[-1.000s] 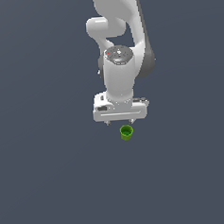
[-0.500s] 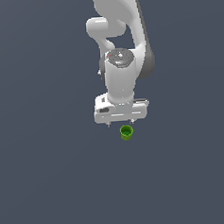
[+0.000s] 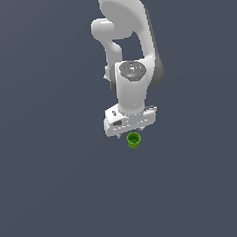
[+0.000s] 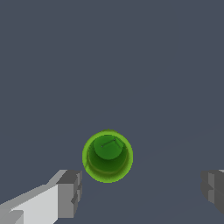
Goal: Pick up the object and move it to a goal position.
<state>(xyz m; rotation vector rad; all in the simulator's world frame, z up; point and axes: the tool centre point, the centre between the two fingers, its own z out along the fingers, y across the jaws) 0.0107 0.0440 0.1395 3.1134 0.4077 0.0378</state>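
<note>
Grey floor (image 4: 131, 65) bears green cup (image 4: 107, 155) between spread fingers (image 4: 69, 192), untouched

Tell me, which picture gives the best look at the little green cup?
The wrist view: the green cup is large there, seen from above, open mouth and inner bottom visible. In the exterior view the cup is tiny, just below the white gripper.
</note>
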